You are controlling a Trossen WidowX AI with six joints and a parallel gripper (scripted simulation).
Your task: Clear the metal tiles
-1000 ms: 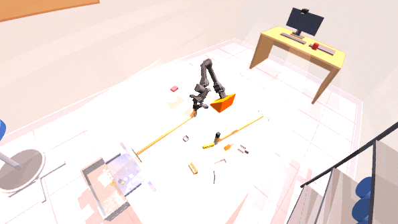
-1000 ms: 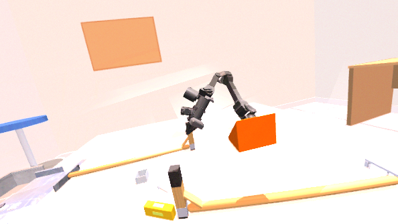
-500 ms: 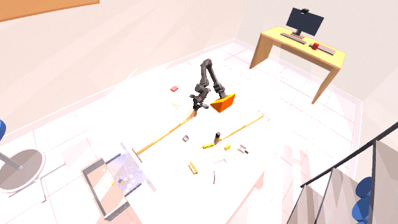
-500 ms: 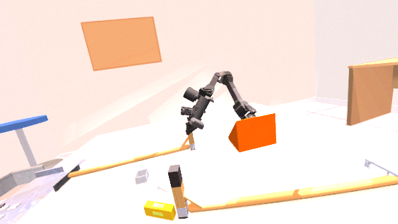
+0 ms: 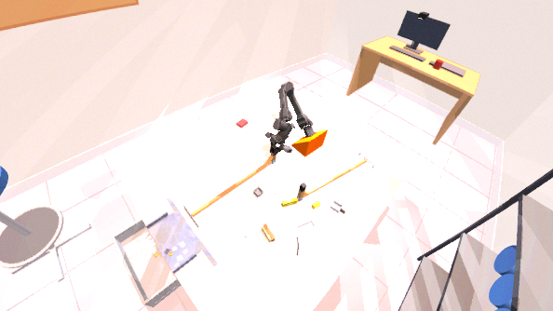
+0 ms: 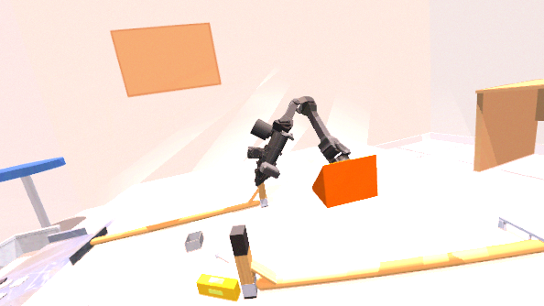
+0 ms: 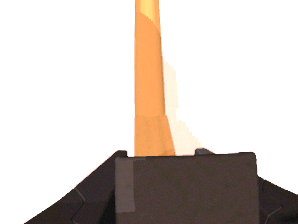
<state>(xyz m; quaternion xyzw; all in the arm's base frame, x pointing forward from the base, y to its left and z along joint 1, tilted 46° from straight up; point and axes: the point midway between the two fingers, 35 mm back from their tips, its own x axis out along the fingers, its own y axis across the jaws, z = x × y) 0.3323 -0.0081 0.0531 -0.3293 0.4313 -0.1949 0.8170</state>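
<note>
The long scraper [image 5: 233, 186] [image 6: 179, 222] [image 7: 148, 75] has an orange-yellow shaft running to a dark blade beside the near edge of the steel plate [image 5: 164, 231]. My gripper [image 5: 273, 151] [image 6: 260, 182] [image 7: 161, 153] is shut on the upright grip at the scraper's near end. The grip's dark top [image 7: 187, 190] stands between the fingers in the wrist view. The grip's foot is at or just above the table; I cannot tell which. Several pale metal tiles [image 5: 182, 245] and a few dark or yellow bits lie on the plate. The catch box [image 5: 131, 267] adjoins its far end; its contents are unclear.
An orange wedge [image 5: 311, 145] [image 6: 350, 182] stands by the arm's base. A second long-handled tool [image 5: 335, 178] [image 6: 389, 267] lies to the right. A small grey box [image 5: 258, 192] [image 6: 194, 241], a yellow block [image 5: 289, 202] [image 6: 218, 288] and a red block [image 5: 242, 123] lie about.
</note>
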